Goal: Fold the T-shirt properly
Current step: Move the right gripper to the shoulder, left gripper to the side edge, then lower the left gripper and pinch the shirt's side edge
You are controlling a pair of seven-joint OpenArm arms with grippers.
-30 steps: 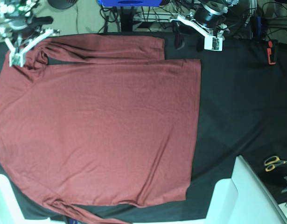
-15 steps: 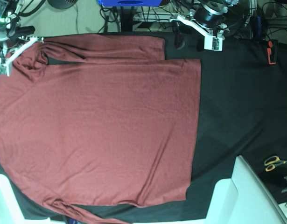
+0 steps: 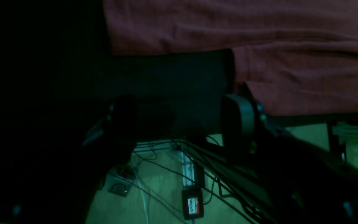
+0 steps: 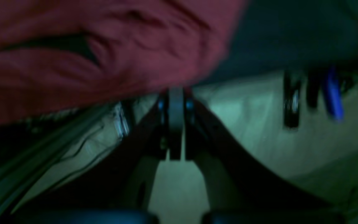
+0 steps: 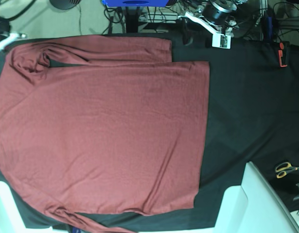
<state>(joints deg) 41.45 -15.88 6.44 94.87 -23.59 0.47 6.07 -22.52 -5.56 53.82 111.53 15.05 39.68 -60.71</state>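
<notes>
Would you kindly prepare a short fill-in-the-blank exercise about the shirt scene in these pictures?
1. The red T-shirt lies spread flat on a ____ cloth sheet.
2. The yellow-handled tool near the base view's right edge is a pair of ____.
3. The right gripper is ____.
4. The left gripper, its jaws apart, holds ____.

Missing words: black; scissors; shut; nothing

The T-shirt (image 5: 100,136) lies spread flat on the cloth sheet (image 5: 246,107), filling its left part, with one sleeve folded along the far edge. The left gripper (image 5: 207,30) hangs at the far edge, right of that sleeve's cuff. Scissors (image 5: 287,169) lie near the right edge.
</notes>
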